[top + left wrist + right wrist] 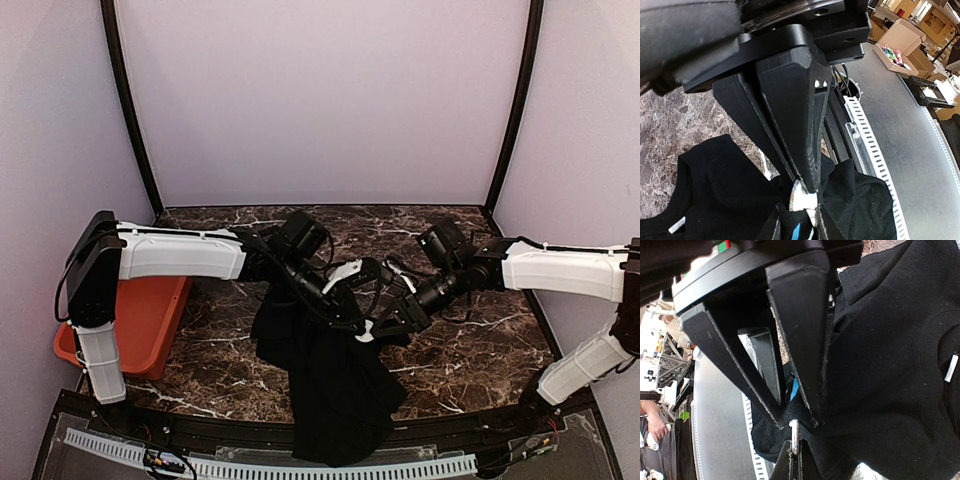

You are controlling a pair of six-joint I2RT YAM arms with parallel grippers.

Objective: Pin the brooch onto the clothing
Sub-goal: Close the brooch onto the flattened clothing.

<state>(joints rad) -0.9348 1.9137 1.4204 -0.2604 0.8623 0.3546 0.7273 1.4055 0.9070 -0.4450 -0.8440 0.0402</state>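
A black T-shirt (335, 400) lies bunched on a dark marble table (470, 350), its lower part hanging over the near edge. Two robot arms reach in from either side and meet above the crumpled cloth near the middle of the table. The left gripper (802, 192) has its fingers slightly apart around a fold of the T-shirt, just beside a small pale brooch (801, 199) touching the cloth. The right gripper (795, 421) faces it tip to tip, its fingers closed tight on the brooch. A patch of blue print (794, 389) shows on the cloth close to both sets of fingertips. An orange tray (150, 320) sits at the table's left edge, well apart from the cloth.
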